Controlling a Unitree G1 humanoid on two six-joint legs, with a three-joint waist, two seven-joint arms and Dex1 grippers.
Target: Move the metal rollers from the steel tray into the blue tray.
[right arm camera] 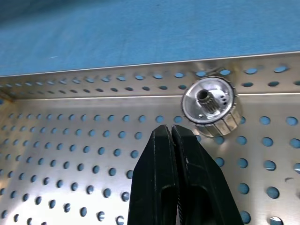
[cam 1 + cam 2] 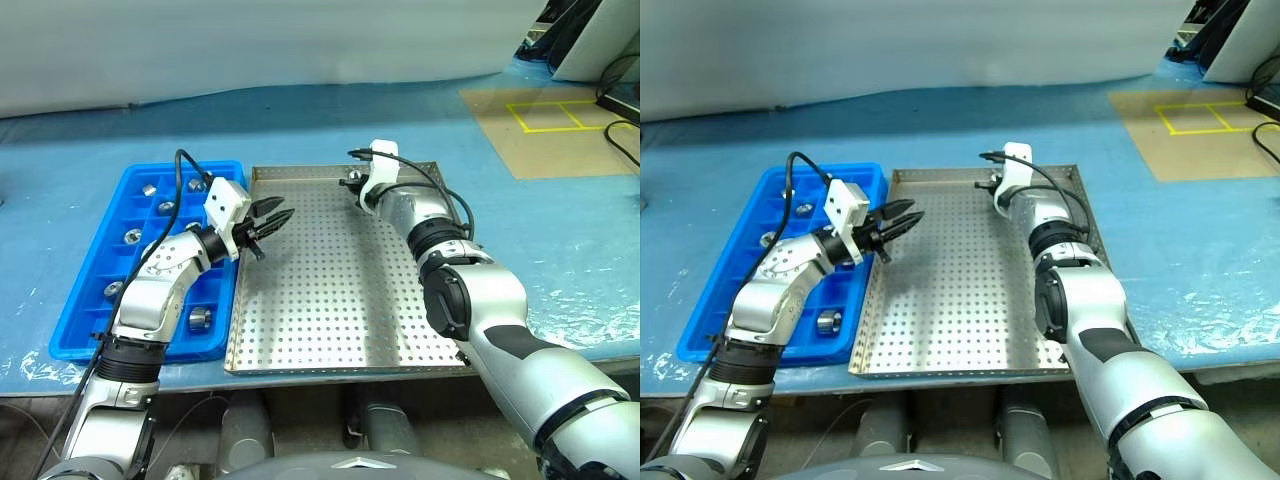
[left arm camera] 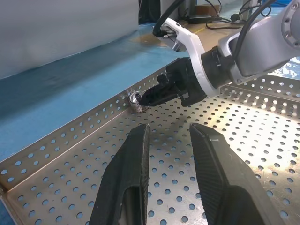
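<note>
While the long blue-covered bench [image 2: 300, 120] spreads wide beneath everything, the large square perforated steel tray [image 2: 340, 310] lies at its middle, its low raised rim running round an almost bare floor. Just beside it on the robot's left sits the bright blue plastic tray [image 2: 95, 335] with its grid of square compartments, the two long edges close together; several small shiny metal rollers [image 2: 200, 319] rest in separate compartments there.

The right arm reaches far forward across the steel tray, its wrist tipped downward toward the far rim. The right tool [image 1: 172, 136] has its two black fingers pressed together, holding nothing, its tips just short of one lone silver roller [image 1: 210, 106] that lies against the tray's far wall near the middle of that edge.

The left arm is bent at the elbow over the blue tray, its forearm level and angled inward. The left tool [image 2: 272, 220] hangs above the steel tray's left rim, empty; in the left wrist view its fingers [image 3: 131, 173] stand a little apart.

The steel floor between both arms is open.
</note>
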